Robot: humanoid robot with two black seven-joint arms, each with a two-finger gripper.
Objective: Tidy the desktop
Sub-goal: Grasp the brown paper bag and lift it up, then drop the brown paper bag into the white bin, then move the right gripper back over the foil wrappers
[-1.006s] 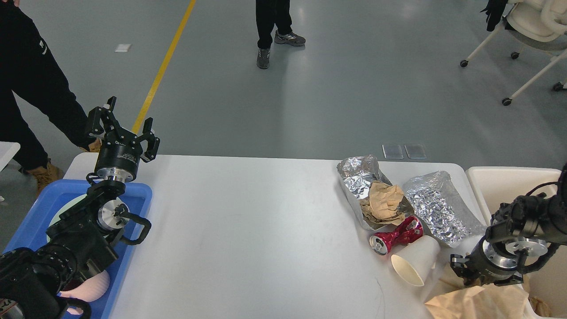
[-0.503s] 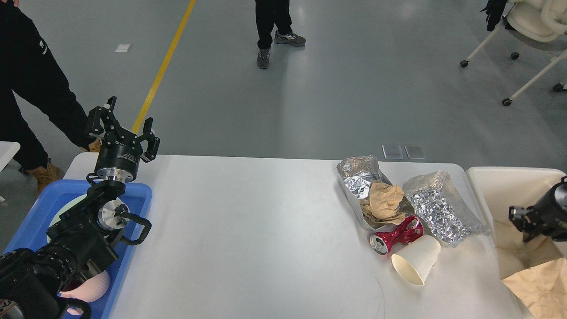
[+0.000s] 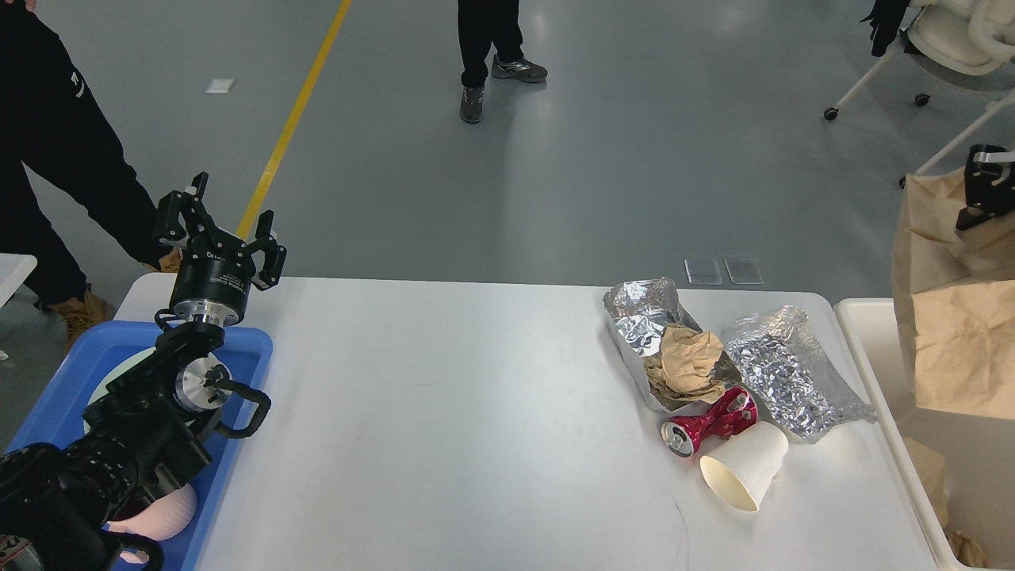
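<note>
The white desktop (image 3: 476, 412) carries litter at its right end: a foil tray (image 3: 638, 317) with crumpled brown paper (image 3: 686, 361) in it, a crinkled foil bag (image 3: 785, 373), a crushed red can (image 3: 710, 422) and a white paper cup (image 3: 745, 474) lying on its side. At the right edge of the view my right gripper (image 3: 986, 190) is raised high and shut on the top of a brown paper bag (image 3: 951, 317), which hangs over the cream bin (image 3: 872, 349). My left gripper (image 3: 220, 226) stands open and empty above the desktop's far left corner.
A blue tray (image 3: 246, 349) at the left holds a pale plate and a pink shell-like piece (image 3: 162, 515) under my left arm. People stand on the floor beyond the table. A wheeled chair (image 3: 944, 47) is at the far right.
My right gripper has risen from low at the table's right front corner to high above the bin, lifting the brown paper bag with it. The left arm has not moved.
</note>
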